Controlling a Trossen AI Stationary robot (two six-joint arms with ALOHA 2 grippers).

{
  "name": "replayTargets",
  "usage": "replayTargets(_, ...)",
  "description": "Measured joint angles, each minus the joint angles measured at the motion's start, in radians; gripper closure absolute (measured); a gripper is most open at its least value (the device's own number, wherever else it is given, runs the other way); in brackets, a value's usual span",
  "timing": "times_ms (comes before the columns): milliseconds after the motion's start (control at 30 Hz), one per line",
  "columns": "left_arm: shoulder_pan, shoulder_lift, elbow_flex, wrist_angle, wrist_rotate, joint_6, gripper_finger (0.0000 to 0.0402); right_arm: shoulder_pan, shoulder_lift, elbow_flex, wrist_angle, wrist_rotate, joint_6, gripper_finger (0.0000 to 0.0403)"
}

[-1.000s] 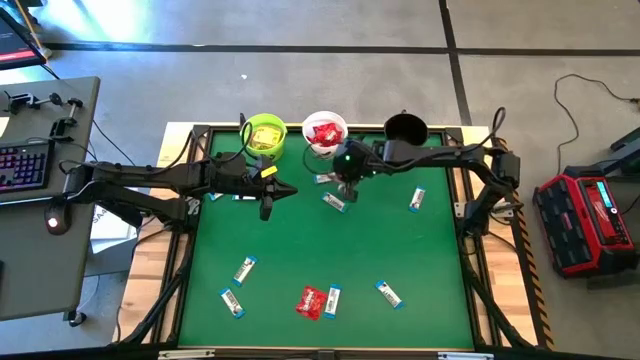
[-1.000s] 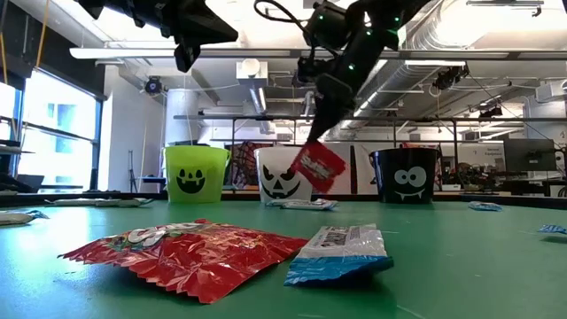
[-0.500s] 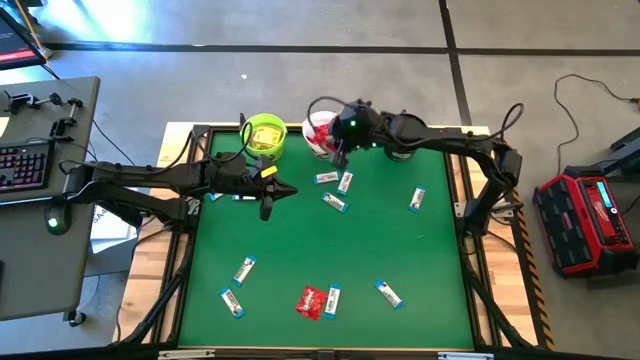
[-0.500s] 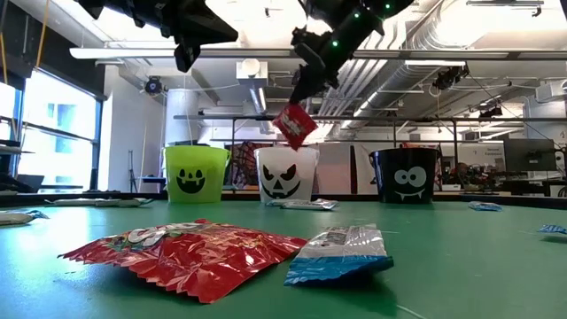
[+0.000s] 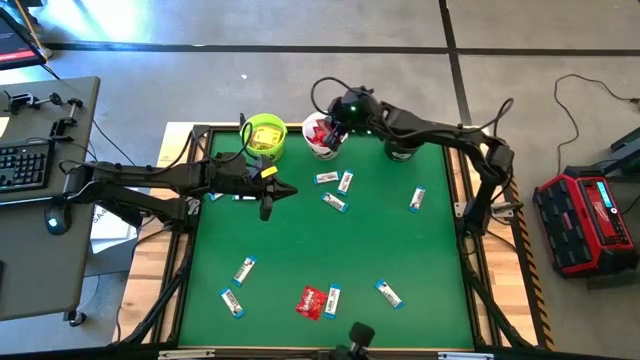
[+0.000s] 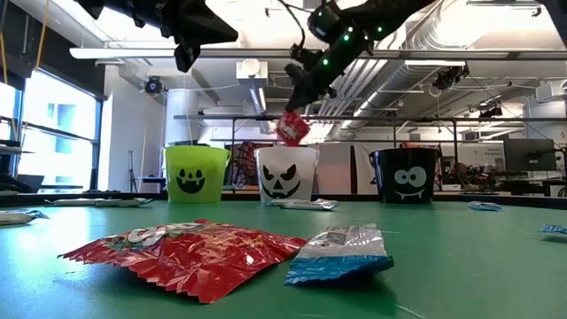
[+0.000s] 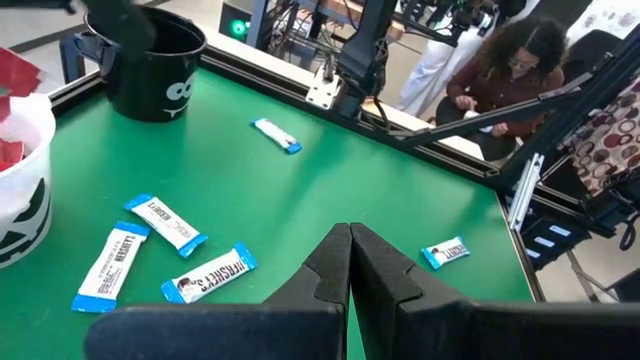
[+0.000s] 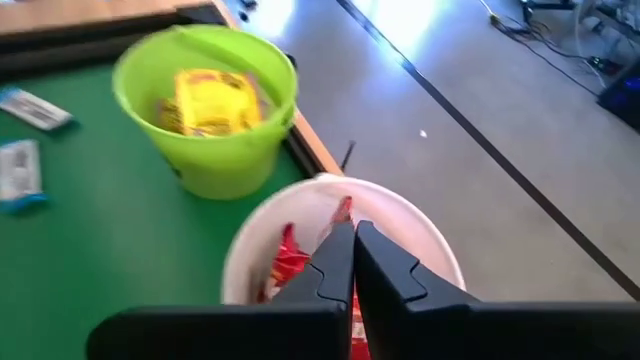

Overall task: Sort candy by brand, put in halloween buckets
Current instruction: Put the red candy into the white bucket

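The right gripper (image 6: 299,96) is hanging over the rim of the white bucket (image 6: 288,175), between the lime green bucket (image 5: 264,135) and the black bucket (image 6: 406,175). Three Hershey's bars are lying in front of it. Its fingers are pinching a red packet (image 6: 291,129) just above the opening. The left gripper (image 5: 267,208) is hovering over the table's left part, fingers pressed together, holding nothing.
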Motion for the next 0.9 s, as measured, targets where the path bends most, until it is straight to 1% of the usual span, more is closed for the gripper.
replayTargets(133,0.0,0.0,0.0,0.0,0.0,-0.001,0.0402,-0.012,0.034,0.0,0.018,0.024,-0.021,0.0403)
replayTargets(367,0.0,0.0,0.0,0.0,0.0,-0.001,0.0401,-0.024,0.093,0.0,0.06,0.031,-0.018,0.0403)
replayTargets(467,0.0,0.0,0.0,0.0,0.0,-0.001,0.0402,-0.024,0.117,0.0,0.065,0.015,-0.013,0.0403)
replayTargets(533,0.0,0.0,0.0,0.0,0.0,-0.001,0.0401,-0.024,0.13,0.0,0.066,-0.01,0.012,0.0403)
replayTargets(633,0.0,0.0,0.0,0.0,0.0,-0.001,0.0402,-0.024,0.135,-0.001,0.066,-0.011,0.058,0.0398)
replayTargets(733,0.0,0.0,0.0,-0.001,0.0,-0.001,0.0402,-0.024,0.135,-0.001,0.078,-0.036,0.062,0.0379)
replayTargets(800,0.0,0.0,0.0,-0.001,0.0,-0.001,0.0401,-0.024,0.135,0.004,0.066,-0.075,0.073,0.0355)
replayTargets(900,0.0,0.0,0.0,-0.001,0.0,-0.001,0.0401,-0.03,0.133,0.047,0.021,-0.107,0.116,0.0314)
